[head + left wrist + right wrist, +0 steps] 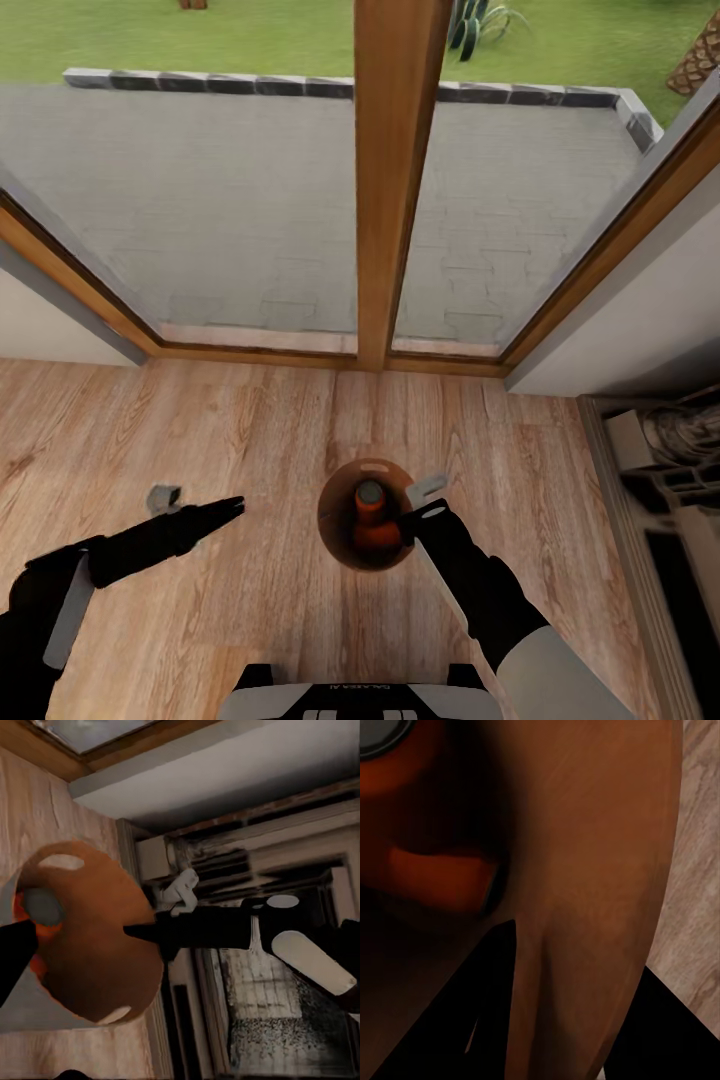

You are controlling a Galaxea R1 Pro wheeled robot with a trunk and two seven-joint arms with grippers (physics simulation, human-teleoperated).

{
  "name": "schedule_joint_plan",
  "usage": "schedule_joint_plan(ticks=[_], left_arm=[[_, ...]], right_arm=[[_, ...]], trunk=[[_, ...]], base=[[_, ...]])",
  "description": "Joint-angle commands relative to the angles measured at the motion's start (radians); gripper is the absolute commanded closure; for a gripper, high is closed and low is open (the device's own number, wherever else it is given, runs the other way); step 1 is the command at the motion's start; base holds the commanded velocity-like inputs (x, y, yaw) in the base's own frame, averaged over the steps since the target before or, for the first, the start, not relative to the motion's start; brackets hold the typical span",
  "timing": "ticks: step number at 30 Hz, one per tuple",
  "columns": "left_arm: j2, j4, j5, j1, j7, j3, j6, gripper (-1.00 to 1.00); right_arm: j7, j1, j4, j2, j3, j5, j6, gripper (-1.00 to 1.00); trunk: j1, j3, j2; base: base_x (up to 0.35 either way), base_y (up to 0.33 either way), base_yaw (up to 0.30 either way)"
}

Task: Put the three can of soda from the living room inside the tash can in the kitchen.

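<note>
The right pincer [425, 515] grips the rim of the tash can [340, 540], one finger inside the brown wall and one outside, clamped on it; the bin sits on the wood plank floor [250, 420] just ahead of the robot's base, close to the wood-framed glass doors [395, 180]. Inside the bin, just beside the right pincer, stands an orange can of soda [372, 515] with a silvery top; the right wrist view adds a second orange can [442, 881] lying low in the shadow beneath the first [405, 772], while the head view gives no clear sight of it. The left pincer [232, 507] hovers over the floor well apart from the bin, its fingers wide apart. The left wrist view shows the bin's pale outer wall [15, 1020], the slot near its rim [61, 861], and the right pincer [146, 934] reaching in from a cluttered dark shelf unit [285, 855]. No lettering on the cans can be read; a line of writing on the robot's base is too blurred to make out.
</note>
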Motion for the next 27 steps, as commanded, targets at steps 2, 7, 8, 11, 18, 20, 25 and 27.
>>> schedule_joint_plan(ticks=[2,7,8,11,18,20,25,27], left_arm=[[0.039,0.031,-0.002,0.0,-0.023,0.07,-0.001,-1.0],[0.166,0.269,-0.011,0.0,-0.038,0.138,-0.073,-1.0],[0.186,0.336,-0.028,0.0,-0.029,0.142,-0.128,-1.0],[0.209,0.438,-0.06,0.0,0.017,0.147,-0.218,-1.0],[0.228,0.575,-0.081,0.0,0.205,0.177,-0.338,-1.0],[0.23,0.635,-0.083,0.0,0.285,0.184,-0.396,-1.0],[0.242,0.686,-0.083,0.0,0.36,0.19,-0.476,-1.0],[0.25,0.695,-0.083,0.0,0.396,0.192,-0.488,-1.0]], right_arm=[[0.0,0.0,0.0,0.0,0.0,-0.009,-0.002,1.0],[0.001,0.0,-0.001,0.0,0.0,-0.009,-0.001,1.0],[0.001,0.0,-0.002,0.0,0.0,-0.009,-0.001,1.0],[0.002,0.0,-0.004,0.0,0.0,-0.009,-0.001,1.0],[0.005,0.0,-0.007,0.0,0.0,-0.01,-0.002,1.0],[0.006,0.0,-0.008,0.0,0.0,-0.011,-0.002,1.0],[0.008,0.0,-0.008,0.0,0.0,-0.016,-0.003,1.0],[0.009,0.0,-0.008,0.0,0.0,-0.018,-0.003,1.0]], trunk=[[0.0,0.0,0.0],[0.0,0.0,0.0],[0.0,0.0,0.0],[0.0,0.0,0.0],[0.0,0.0,0.0],[0.0,0.0,0.0],[0.0,0.0,0.0],[0.0,0.0,0.0]], base=[[0.0,0.0,0.0],[0.0,0.0,0.0],[0.0,0.0,0.0],[0.0,0.0,0.0],[0.0,0.0,0.0],[0.0,0.0,0.0],[0.001,0.0,0.0],[0.038,0.0,0.0]])
